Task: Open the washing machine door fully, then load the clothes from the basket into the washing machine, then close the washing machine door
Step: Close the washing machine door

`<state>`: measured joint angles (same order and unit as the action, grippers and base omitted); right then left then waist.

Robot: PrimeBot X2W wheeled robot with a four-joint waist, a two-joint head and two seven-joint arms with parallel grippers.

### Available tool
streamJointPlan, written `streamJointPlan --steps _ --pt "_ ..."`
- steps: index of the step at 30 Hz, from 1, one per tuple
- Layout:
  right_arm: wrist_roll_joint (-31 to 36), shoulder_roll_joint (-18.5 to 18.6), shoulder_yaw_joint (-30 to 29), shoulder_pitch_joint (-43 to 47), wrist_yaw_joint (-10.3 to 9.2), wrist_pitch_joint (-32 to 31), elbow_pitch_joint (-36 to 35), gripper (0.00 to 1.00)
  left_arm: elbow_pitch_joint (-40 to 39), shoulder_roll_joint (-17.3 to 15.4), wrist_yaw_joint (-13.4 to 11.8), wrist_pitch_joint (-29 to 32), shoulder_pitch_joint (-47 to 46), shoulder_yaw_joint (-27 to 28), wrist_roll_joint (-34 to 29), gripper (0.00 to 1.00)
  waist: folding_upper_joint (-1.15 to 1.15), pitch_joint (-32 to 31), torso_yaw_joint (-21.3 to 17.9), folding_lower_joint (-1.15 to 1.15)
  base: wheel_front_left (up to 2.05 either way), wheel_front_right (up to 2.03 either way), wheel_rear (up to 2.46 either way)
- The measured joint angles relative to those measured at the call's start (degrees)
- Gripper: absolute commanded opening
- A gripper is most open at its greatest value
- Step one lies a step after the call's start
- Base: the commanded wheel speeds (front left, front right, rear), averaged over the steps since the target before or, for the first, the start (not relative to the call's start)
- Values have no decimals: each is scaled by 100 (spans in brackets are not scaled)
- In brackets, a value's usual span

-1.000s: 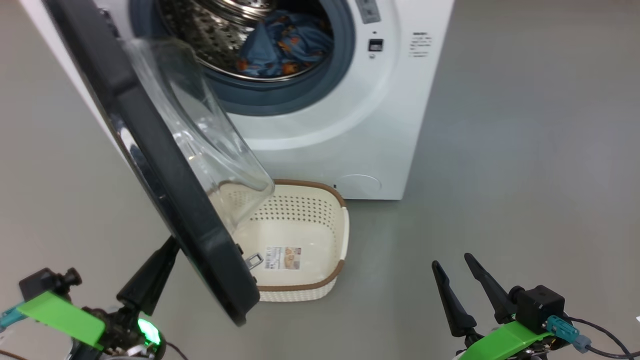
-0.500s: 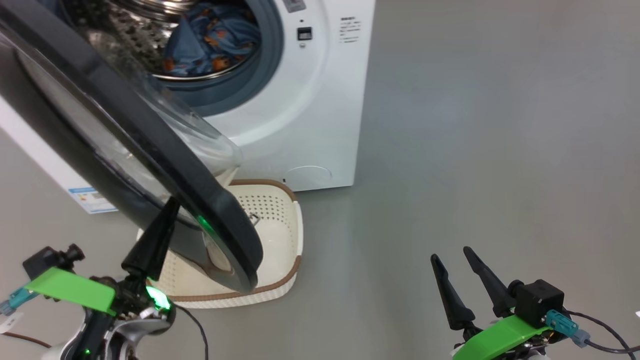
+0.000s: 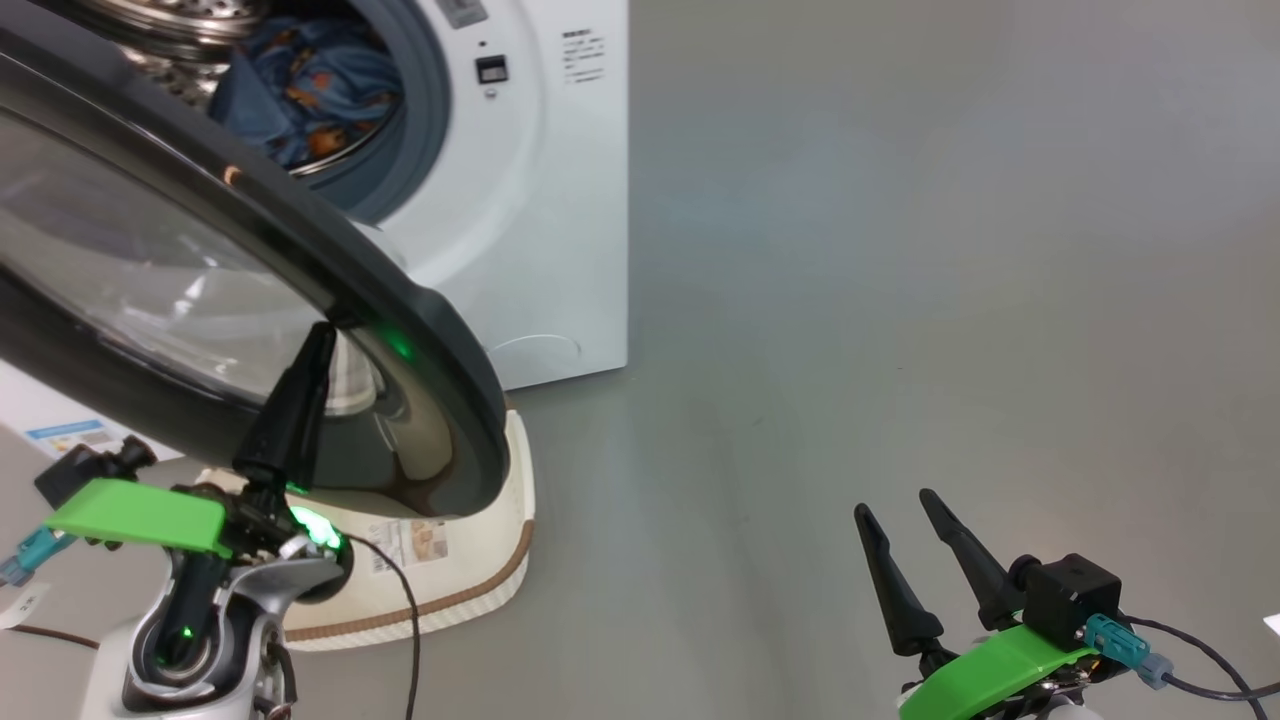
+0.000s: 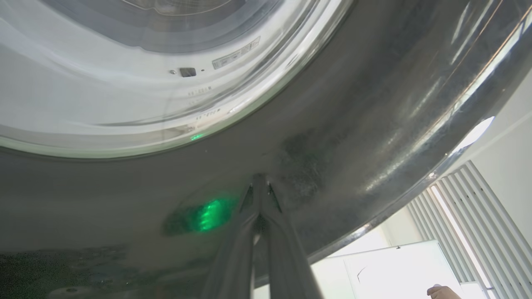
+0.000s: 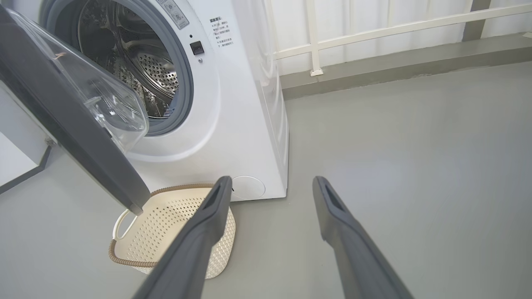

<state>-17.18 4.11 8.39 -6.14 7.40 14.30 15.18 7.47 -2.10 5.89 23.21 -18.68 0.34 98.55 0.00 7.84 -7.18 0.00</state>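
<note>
With the clothes point(image 3: 300, 80) in the drum point(image 3: 150, 22) at 11 o'clock, the left gripper point(image 3: 324, 332), fingers pinched together, should press squarely on the door point(image 3: 425, 335) rim toward 12 o'clock without sliding, while the right gripper point(image 3: 892, 502) idles spread wide at 5 o'clock.

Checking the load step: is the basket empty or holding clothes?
Empty: what shows of the basket is bare perforated floor and walls; the clothes lie inside the washer.

basket point(image 3: 520, 480) half behind door point(image 3: 330, 270)
</note>
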Motion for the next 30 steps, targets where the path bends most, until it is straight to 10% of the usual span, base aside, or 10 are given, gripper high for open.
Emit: streamJointPlan --steps 30 --pt "-14 -48 -126 281 0 0 22 100 -160 31 93 -725 1202 311 79 0 0 -715 607 0 0 0 0"
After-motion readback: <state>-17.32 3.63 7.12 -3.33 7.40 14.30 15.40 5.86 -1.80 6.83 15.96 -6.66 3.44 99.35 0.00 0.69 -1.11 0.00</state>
